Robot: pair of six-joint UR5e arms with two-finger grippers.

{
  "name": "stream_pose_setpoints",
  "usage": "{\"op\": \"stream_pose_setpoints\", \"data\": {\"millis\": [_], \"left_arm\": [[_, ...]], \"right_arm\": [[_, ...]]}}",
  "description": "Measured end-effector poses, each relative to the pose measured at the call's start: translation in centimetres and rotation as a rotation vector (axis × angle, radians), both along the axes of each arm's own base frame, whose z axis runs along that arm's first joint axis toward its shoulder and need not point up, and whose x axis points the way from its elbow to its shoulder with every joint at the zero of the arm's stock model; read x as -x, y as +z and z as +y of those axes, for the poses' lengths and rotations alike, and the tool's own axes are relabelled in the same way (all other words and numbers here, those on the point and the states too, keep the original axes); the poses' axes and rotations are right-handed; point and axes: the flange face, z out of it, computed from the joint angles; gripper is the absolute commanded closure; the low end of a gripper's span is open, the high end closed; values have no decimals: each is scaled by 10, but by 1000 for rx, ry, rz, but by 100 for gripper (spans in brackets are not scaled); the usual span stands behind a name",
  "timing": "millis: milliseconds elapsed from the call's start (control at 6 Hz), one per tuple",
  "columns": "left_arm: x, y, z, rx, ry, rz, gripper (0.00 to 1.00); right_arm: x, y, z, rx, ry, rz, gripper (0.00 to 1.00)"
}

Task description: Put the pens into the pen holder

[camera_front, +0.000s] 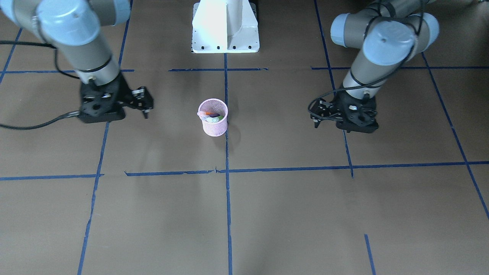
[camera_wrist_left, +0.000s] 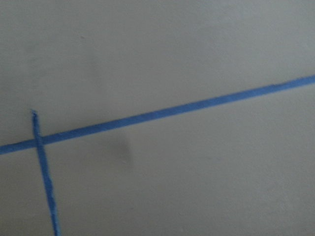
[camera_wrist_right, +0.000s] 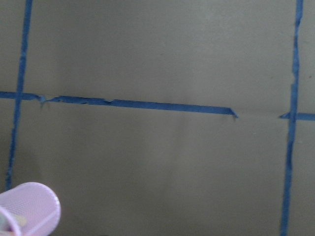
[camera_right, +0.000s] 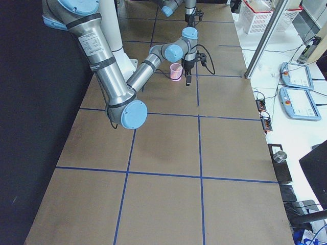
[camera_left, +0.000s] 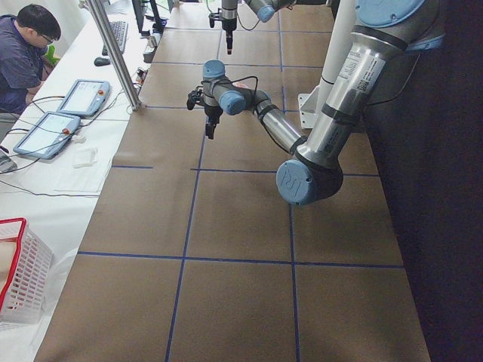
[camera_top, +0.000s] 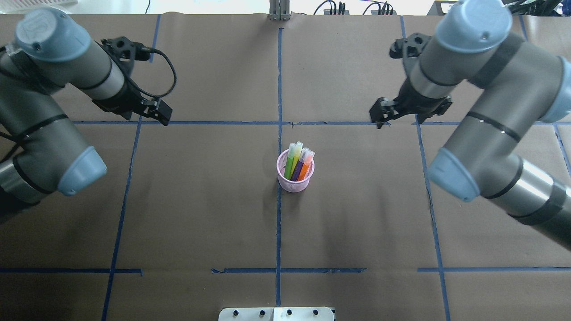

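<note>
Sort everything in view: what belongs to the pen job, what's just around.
Job: pens, standing in the pink pen holder.
Just around: red-rimmed white basket, tablets, white base plate, blue tape lines.

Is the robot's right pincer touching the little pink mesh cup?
Apart. The overhead view shows a wide stretch of brown table between the right pincer and the round pink wire-mesh cup.

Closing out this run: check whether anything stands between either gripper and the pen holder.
Nothing visible does. The pen holder stands alone mid-table with the pens already inside. Only bare brown paper and blue tape lines lie between it and the left gripper and the right gripper, both well off to its sides.
</note>
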Motion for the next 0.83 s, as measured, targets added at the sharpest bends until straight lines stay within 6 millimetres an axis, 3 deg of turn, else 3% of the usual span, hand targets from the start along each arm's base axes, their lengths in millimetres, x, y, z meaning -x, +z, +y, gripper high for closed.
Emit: {"op": "stream_pose_setpoints", "data": {"millis": [333,500,667,833], "left_arm": [[103,32,-41,-53,96,-77,0],[155,57,-52,-62,127,-119,0],[198,90,-52,-37,139,-123,0],[242,129,-44,-9,142,-103,0]], "right_arm": [[-116,95,-35,-72,-152,31,0],[-185,145,-39,-110,-212,36,0],[-253,189,-30,-135,-237,35,0],[-316,240,-1,-108,-217,25,0]]}}
